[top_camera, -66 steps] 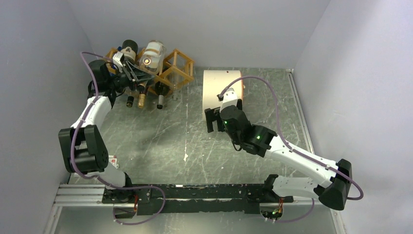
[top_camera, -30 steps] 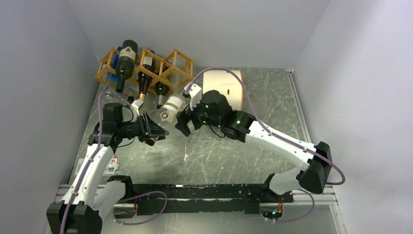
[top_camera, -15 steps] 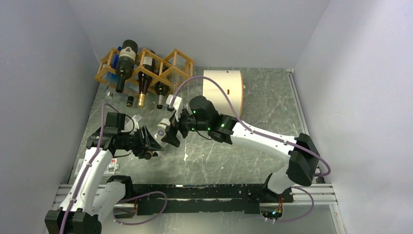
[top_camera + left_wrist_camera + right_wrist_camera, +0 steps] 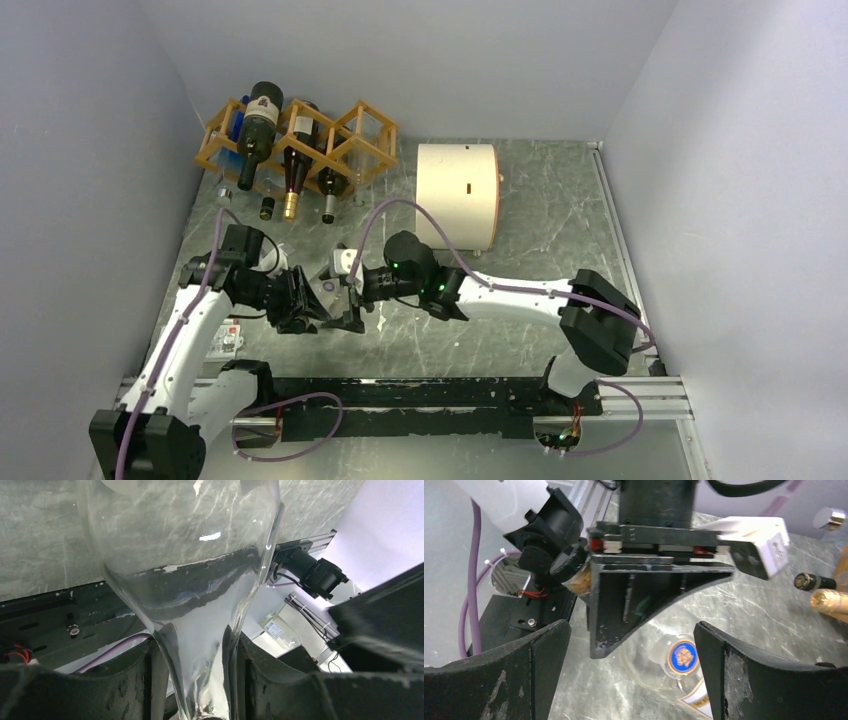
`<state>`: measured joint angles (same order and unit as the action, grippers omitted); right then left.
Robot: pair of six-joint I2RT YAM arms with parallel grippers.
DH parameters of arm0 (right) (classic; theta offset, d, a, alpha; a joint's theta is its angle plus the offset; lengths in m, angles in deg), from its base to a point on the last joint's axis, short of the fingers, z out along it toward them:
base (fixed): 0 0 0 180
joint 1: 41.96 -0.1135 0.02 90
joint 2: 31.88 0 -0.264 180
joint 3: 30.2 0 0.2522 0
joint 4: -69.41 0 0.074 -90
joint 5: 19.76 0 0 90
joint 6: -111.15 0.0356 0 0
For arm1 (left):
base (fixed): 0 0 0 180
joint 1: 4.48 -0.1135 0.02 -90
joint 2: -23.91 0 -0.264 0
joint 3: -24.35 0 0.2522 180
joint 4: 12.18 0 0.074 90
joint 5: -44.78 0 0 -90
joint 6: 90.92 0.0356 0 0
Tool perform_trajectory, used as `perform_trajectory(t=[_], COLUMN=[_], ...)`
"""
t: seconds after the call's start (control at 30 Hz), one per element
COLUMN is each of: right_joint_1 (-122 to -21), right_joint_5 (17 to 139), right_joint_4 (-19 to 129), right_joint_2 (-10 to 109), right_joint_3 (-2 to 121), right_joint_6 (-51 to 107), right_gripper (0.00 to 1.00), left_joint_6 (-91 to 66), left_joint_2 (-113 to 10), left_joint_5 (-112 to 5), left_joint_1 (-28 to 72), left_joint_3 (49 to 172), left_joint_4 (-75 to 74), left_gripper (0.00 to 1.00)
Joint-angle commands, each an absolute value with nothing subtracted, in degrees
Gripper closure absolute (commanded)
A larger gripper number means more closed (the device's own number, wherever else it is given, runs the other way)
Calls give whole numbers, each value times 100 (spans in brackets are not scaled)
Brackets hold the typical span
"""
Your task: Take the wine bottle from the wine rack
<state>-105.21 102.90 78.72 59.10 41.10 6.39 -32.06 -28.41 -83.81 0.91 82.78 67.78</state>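
So the bottle (image 4: pixel 327 289) is already off the rack (image 4: pixel 372 150). It's the clear glass one, low over the table (image 4: pixel 540 260) near the front, well apart from the rack and right between the two grippers. Left gripper (image 4: pixel 303 300) is clamped on its neck; the left wrist view shows the neck squeezed between both fingers (image 4: pixel 120 680), with the wide body flaring away from the camera. Right gripper (image 4: pixel 347 303) is spread wide, one finger either side of the bottle's body, not touching it as far as I can see. There's a round blue badge (image 4: pixel 683 656) on the glass. Can't tell if the bottle actually rests on the table. Rack's in the back left corner with dark bottles (image 4: pixel 258 125) in it, and a cream drum (image 4: pixel 457 195) to its right.
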Motion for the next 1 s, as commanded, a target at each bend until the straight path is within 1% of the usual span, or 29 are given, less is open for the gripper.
perform_trajectory(t=[0.0, 0.2, 0.37, 0.47, 0.63, 0.7, 0.8, 0.83, 0.9, 0.97], right_joint_1=[-10643, -10640, -10639, -10648, -10631, -10638, -10634, -10630, -10630, -10640], right_joint_5=[10498, 10398, 9796, 9421, 9059, 8942, 8815, 8773, 8716, 8578], right_joint_4=[8830, 9110, 9982, 9617, 9570, 9506, 9820, 10020, 10464, 10803], right_joint_2=[6111, 6351, 6463, 6576, 6830, 6978, 7074, 7094, 7200, 7332], right_joint_3=[3867, 3678, 3089, 3183, 3286, 3420, 3346, 3278, 3163, 3138], right_joint_6=[350, 284, 33, -312, -496, -542, -507, -478, -366, -292], right_gripper=[0, 0, 0, 0, 0, 0, 0, 0, 0, 0], left_joint_6=[-2822, -2764, -2684, -2553, -2451, -2431, -2390, -2385, -2409, -2436], left_joint_2=[-3103, -3606, -3915, -4066, -4189, -4209, -4176, -4144, -4096, -4070], left_joint_5=[-8645, -8583, -8612, -8641, -8679, -8718, -8692, -8655, -8666, -8804], left_joint_1=[262, 483, 622, 674, 733, 761, 786, 798, 800, 800], left_joint_3=[8922, 9244, 9348, 9497, 9617, 9624, 9720, 9766, 9786, 9703], left_joint_4=[6559, 6539, 6572, 6713, 6809, 6810, 6874, 6881, 6852, 6770], left_gripper=[93, 93, 93, 93, 92, 89, 78, 76, 74, 74])
